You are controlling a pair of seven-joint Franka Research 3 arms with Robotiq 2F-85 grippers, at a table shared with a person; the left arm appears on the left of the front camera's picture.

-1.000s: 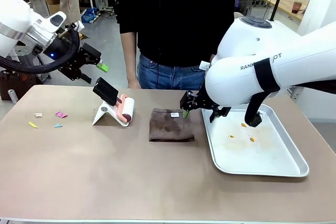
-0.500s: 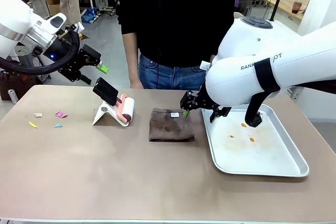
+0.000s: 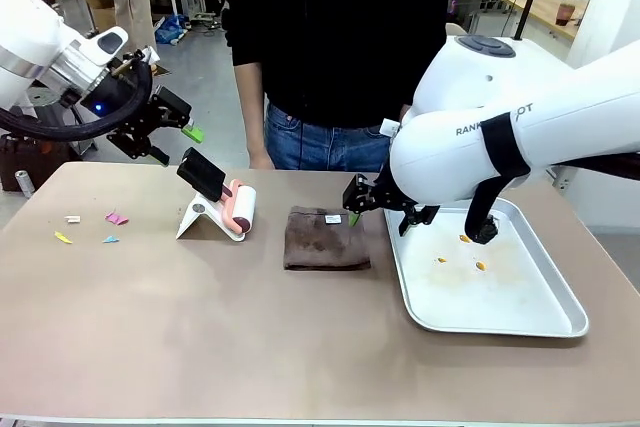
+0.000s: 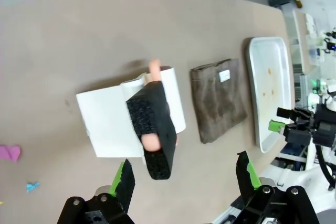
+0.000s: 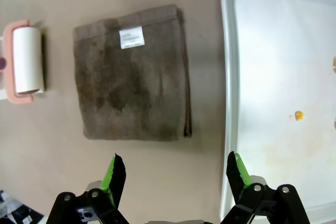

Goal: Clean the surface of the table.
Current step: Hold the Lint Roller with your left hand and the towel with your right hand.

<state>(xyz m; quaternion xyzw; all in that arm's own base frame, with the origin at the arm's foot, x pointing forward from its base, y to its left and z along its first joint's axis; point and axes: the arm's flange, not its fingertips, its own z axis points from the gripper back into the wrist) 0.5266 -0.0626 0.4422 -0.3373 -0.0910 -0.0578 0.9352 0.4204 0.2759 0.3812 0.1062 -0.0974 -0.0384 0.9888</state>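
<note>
The tan table (image 3: 200, 327) carries small paper scraps at its left end: a pink one (image 3: 116, 218), a yellow one (image 3: 63, 238) and a blue one (image 3: 110, 240). My left gripper (image 3: 178, 141) hangs open in the air above the far left edge, holding nothing. In the left wrist view its open fingers (image 4: 184, 174) look down on a lint roller (image 4: 155, 129) on a white stand. My right gripper (image 3: 380, 211) is open and low, between a folded brown cloth (image 3: 326, 239) and a tray. The cloth (image 5: 134, 74) lies just ahead of its empty fingers (image 5: 176, 174).
A silver tray (image 3: 500, 312) with a few orange crumbs sits at the right. The lint roller (image 3: 240, 209) stands left of the cloth. A person in black stands at the far edge, hands off the table. The near half of the table is bare.
The left gripper has shifted very slightly; the right arm and everything on the table stay where they were.
</note>
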